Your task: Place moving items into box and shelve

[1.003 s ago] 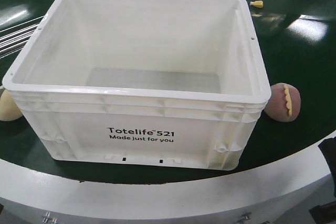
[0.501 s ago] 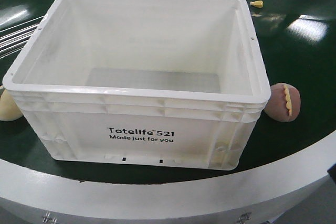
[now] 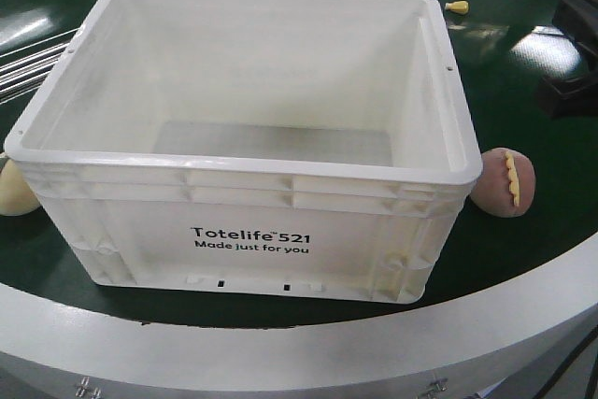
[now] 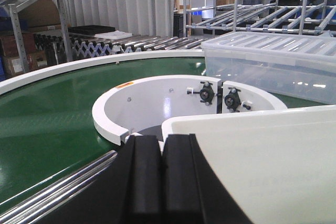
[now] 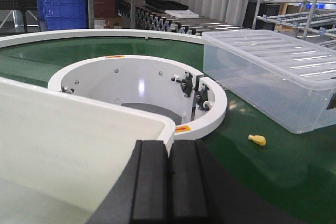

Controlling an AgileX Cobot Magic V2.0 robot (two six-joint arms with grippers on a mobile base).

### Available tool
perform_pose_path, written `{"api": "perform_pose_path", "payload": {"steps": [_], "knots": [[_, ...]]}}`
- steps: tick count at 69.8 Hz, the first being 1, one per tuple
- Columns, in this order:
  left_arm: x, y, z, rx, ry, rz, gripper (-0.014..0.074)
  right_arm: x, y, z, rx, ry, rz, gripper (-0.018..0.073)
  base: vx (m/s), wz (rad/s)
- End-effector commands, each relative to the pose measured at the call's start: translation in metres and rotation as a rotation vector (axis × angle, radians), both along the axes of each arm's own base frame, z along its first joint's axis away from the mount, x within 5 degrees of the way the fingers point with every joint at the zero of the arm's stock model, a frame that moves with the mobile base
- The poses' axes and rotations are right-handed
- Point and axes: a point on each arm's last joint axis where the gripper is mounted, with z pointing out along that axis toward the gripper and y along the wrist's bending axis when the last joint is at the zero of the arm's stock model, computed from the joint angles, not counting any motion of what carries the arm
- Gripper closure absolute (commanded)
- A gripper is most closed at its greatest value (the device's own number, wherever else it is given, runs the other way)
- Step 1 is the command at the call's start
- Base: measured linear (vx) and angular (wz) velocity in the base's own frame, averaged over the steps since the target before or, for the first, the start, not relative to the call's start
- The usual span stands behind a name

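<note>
Currently, front view: we log the box point(image 3: 248, 231) upright on the green belt point(image 3: 523, 240); the pinkish-brown toy point(image 3: 505, 182) lies just beside its right front corner; the cream-yellow toy point(image 3: 14, 193) shows only partly past its left front corner. Left wrist view: the left gripper point(image 4: 161, 148) has its black fingers pressed flat against each other; the box's rim lies to its right. Right wrist view: the right gripper point(image 5: 169, 153) is likewise closed on itself; the box's rim lies to its left; a small yellow piece point(image 5: 257, 140) lies near the clear bin point(image 5: 268, 72).

Grey pleated curtains point(image 4: 123, 3), metal shelving racks point(image 4: 252, 9), stacked blue bins point(image 5: 60, 6)
</note>
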Motion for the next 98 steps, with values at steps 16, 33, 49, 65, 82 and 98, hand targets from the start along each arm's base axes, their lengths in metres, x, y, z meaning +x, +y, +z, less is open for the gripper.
{"api": "perform_pose_path", "payload": {"steps": [16, 33, 49, 65, 82, 98], "knots": [[0.002, 0.000, 0.021, -0.029, -0.122, 0.008, 0.0616, 0.000, -0.001, 0.021, 0.022, -0.113, -0.002, 0.0571, 0.00, 0.00], [0.002, 0.000, 0.018, -0.026, -0.096, 0.004, 0.0507, 0.000, -0.001, 0.019, 0.017, -0.094, -0.002, 0.0449, 0.00, 0.00], [0.002, 0.000, 0.019, -0.026, -0.099, 0.005, 0.0198, 0.000, -0.001, 0.017, 0.025, -0.070, -0.003, 0.0073, 0.00, 0.00], [0.003, 0.000, 0.019, -0.027, -0.105, 0.006, -0.0031, 0.000, -0.001, 0.018, 0.036, -0.079, -0.003, -0.0163, 0.00, 0.00], [0.001, 0.003, 0.020, -0.025, -0.105, 0.022, -0.0018, 0.001, -0.008, 0.018, 0.028, -0.077, -0.046, -0.0120, 0.00, 0.00], [-0.013, 0.027, 0.023, -0.008, -0.085, 0.157, 0.0008, -0.007, -0.050, 0.021, 0.018, -0.070, -0.281, -0.0083, 0.00, 0.00]]}}
